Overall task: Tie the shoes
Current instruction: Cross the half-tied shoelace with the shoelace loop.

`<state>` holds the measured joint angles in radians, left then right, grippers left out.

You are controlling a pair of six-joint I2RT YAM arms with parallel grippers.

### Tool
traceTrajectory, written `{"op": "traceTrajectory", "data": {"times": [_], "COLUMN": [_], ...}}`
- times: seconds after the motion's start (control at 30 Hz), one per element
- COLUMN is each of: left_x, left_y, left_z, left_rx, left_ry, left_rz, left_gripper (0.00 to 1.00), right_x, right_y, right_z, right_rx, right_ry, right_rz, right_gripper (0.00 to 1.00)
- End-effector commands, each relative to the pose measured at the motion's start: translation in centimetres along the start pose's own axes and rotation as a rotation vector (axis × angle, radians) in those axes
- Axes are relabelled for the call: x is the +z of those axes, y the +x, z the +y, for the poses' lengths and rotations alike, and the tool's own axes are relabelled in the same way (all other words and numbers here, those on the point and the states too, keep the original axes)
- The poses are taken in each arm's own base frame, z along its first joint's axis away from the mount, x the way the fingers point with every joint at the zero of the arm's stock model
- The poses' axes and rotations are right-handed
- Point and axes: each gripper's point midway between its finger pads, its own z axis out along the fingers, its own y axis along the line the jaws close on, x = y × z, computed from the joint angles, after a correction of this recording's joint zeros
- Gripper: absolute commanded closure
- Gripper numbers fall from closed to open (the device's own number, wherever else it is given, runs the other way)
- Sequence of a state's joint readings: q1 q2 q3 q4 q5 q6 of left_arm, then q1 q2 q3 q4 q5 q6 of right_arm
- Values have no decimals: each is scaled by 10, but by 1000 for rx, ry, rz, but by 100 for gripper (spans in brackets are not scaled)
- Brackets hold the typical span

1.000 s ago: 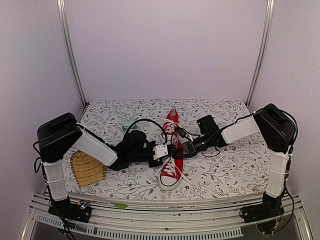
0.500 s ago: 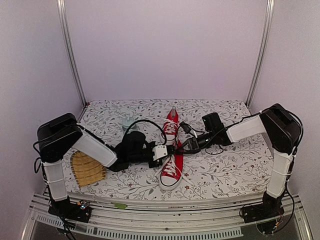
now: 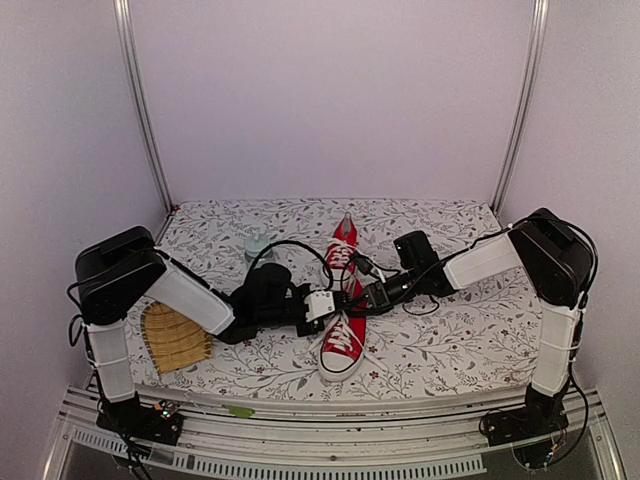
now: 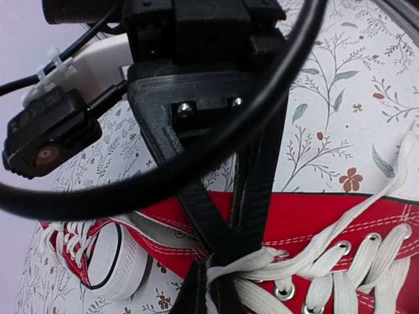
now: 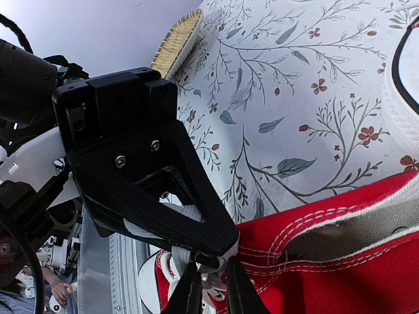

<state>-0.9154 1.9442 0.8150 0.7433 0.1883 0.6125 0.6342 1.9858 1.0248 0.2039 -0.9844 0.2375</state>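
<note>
left gripper (image 4: 208, 294) jaws pressed together, pinching the white lace (image 4: 262, 258) over the near shoe (image 3: 342, 340) eyelets. right gripper (image 5: 213, 291) nearly closed, not yet gripping a lace strand (image 5: 211, 280) at that shoe's opening. far shoe (image 3: 342, 245) just behind it, both mid-table (image 3: 450, 340).

A floral-patterned desk (image 3: 450, 350) is seen. A woven straw-coloured basket (image 3: 175, 338) is laid near its left edge, and a small pale object (image 3: 257, 243) is set farther back.
</note>
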Motion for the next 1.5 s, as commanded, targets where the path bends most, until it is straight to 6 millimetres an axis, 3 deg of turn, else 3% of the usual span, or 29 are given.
{"op": "traceTrajectory", "data": {"times": [0.0,0.13,0.2,0.27,0.33,0.6,0.83,1.0,1.13,1.47], "left_x": [7,8,6,4,-3,-18,-19,-7,0,5], "left_y": [6,5,2,5,-4,1,2,1,0,4], "left_z": [-5,-4,0,0,9,9,10,11,9,-3], "left_rx": [-4,-8,-10,-4,14,35,38,41,44,42], "left_ry": [-6,-12,-29,-34,-57,-73,-76,-65,-44,24], "left_rz": [-6,-5,-10,4,-7,25,30,21,20,30], "left_gripper": [100,100,100,91,86,77,78,78,78,91], "right_x": [11,12,9,4,-1,-14,-15,-10,-6,-2], "right_y": [-4,-5,-5,-6,-4,-3,-2,-1,-5,-5], "right_z": [15,15,17,18,17,15,10,-1,9,2], "right_rx": [-45,-36,-39,-43,-43,-47,-53,-43,-52,-47], "right_ry": [-52,-39,-29,-6,17,61,82,99,30,30], "right_rz": [4,0,-5,-5,-3,-7,8,24,32,35], "right_gripper": [87,99,99,99,99,99,99,98,91,93]}}
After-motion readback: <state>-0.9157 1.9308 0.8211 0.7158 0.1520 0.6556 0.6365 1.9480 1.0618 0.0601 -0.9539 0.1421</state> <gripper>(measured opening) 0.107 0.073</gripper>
